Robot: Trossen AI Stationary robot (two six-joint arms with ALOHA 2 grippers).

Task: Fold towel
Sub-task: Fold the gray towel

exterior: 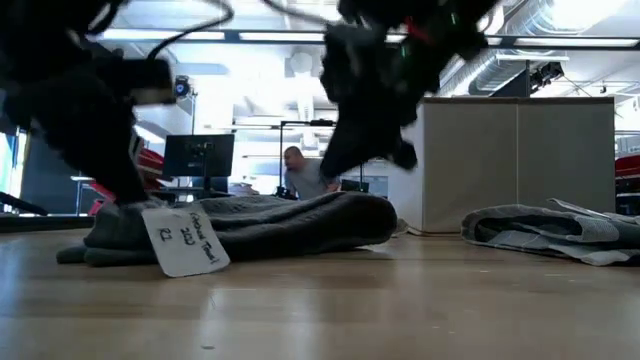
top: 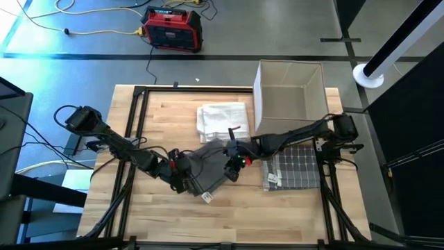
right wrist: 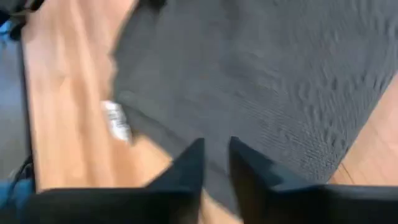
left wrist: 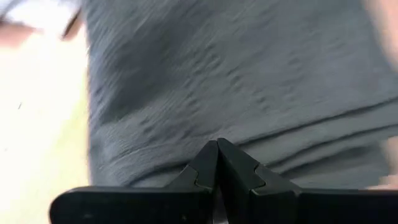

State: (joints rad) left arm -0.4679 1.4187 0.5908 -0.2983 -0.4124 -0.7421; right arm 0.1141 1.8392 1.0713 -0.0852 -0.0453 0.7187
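The left gripper (left wrist: 217,149) had its dark jaws pressed together, tips meeting in a point against a dark grey, ribbed cloth towel (left wrist: 249,74). The towel filled most of the frame, with pale wooden table (left wrist: 37,124) showing along one side.

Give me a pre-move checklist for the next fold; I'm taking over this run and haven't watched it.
1. Grey towel lies on the table, already folded over: ok.
2. Left gripper at the towel, jaws shut: ok. Whether it pinches cloth: cannot tell.
3. Right gripper over the towel, jaws slightly apart, holding nothing: ok.
4. Tag hangs free at the towel's near edge, clear of both grippers: ok.
5. White towel, box and checked towel lie apart from the grey towel: ok.
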